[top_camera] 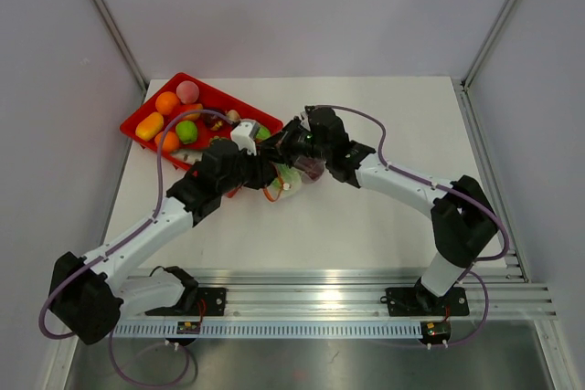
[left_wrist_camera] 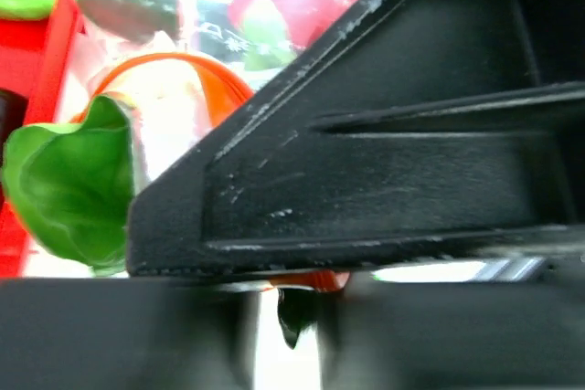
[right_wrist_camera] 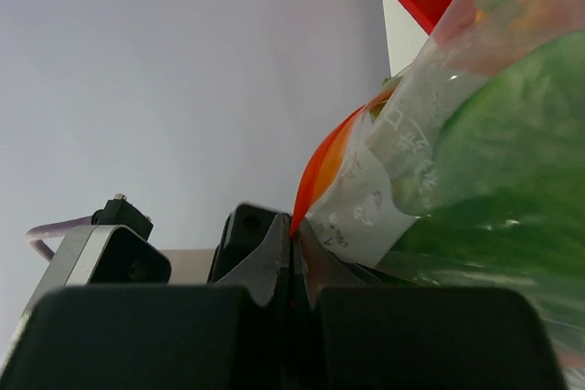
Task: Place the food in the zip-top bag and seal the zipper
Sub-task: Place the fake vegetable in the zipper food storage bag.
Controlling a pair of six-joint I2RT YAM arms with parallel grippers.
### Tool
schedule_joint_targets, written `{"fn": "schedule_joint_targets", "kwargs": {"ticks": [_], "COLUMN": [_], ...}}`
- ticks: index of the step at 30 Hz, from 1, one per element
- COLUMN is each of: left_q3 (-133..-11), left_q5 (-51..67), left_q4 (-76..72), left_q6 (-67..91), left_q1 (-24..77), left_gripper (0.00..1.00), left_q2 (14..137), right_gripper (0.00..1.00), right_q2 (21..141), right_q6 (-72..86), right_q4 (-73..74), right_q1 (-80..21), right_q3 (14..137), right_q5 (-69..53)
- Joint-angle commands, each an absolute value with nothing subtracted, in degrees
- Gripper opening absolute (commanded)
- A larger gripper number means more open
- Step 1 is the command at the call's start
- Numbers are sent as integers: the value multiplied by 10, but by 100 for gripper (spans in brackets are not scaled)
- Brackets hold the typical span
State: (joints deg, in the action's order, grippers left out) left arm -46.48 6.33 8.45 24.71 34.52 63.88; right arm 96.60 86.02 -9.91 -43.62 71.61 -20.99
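Careful: the bag (top_camera: 291,184) sits between both arms beside the tray (top_camera: 239,102), cabbage (right_wrist_camera: 512,162) inside, and that thin zipper (right_wrist_camera: 315,171) could slip free if either arm tugs sideways. The right gripper (right_wrist_camera: 292,242) is pinched fully closed on the strip. The left gripper (top_camera: 265,175) crowds the bag's mouth, but I can't tell whether it's clamped.

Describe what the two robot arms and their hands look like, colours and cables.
The left arm and right arm are alike: white tubular links between bulky black joint housings, each with a thin purple cable looping alongside. The left hand and right hand are black, with angular, ribbed matt fingers. Black bases are bolted to a silver rail.
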Motion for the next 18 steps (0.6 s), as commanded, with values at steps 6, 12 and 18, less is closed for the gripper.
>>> {"fn": "schedule_joint_targets", "kwargs": {"ticks": [6, 12, 18], "left_q3": [-512, -526, -539], "left_q5": [134, 147, 157], "left_q4": [166, 245, 294], "left_q6": [210, 192, 188], "left_q1": [352, 352, 352], "left_gripper": [98, 99, 93], "left_q2": [569, 507, 433], "right_gripper": [0, 0, 0], "right_q2": [923, 919, 923], "right_q6": [885, 893, 894], "right_q4": [-185, -195, -195], "right_q1": [-461, -453, -449], "right_q3": [707, 705, 713], "right_q5": [-250, -250, -251]}}
